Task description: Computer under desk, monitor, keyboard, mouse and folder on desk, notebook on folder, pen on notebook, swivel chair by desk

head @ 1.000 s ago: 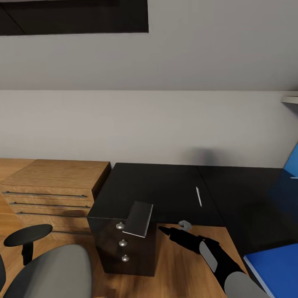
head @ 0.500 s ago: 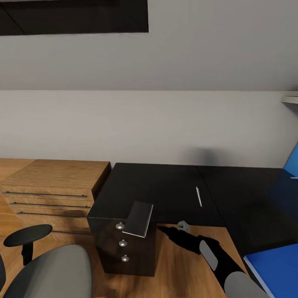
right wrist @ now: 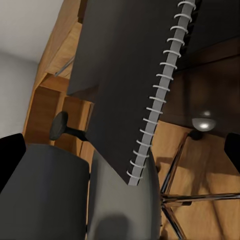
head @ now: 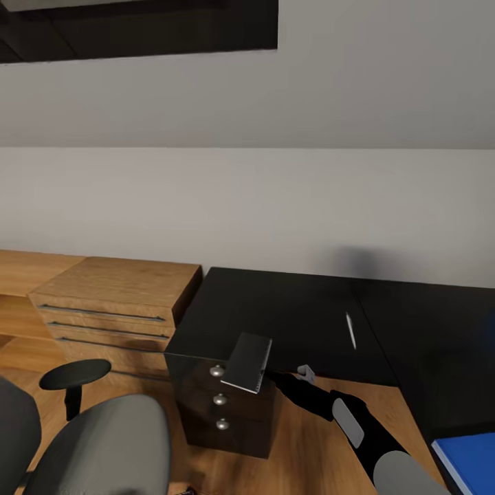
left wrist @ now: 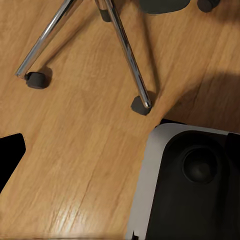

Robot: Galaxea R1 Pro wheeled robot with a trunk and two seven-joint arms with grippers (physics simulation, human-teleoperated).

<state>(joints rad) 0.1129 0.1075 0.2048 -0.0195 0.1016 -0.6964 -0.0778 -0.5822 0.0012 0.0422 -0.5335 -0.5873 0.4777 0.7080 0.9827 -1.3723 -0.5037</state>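
A dark grey spiral-bound notebook [head: 247,361] lies tilted over the front corner of the black desk [head: 289,309], overhanging the drawers. My right gripper [head: 269,377] reaches it from the right and is open. In the right wrist view the notebook [right wrist: 125,75] has its lower corner between the spread fingertips [right wrist: 10,157]. A white pen [head: 351,331] lies on the desk further right. The blue folder [head: 471,457] sits at the lower right edge. The grey swivel chair [head: 103,447] stands at the lower left. My left gripper [left wrist: 120,152] hangs open over the floor by the chair's chrome legs [left wrist: 127,55].
A low light-wood cabinet [head: 117,302] with drawers stands left of the desk. The desk drawers carry round silver knobs [head: 220,399]. The chair's black armrest [head: 74,375] lies between chair and cabinet. My own grey and black base [left wrist: 190,185] shows above the wood floor [left wrist: 75,150].
The head camera has swung left, so everything sits further right in the picture. My right gripper has crept closer to the notebook's spiral edge and now reaches it.
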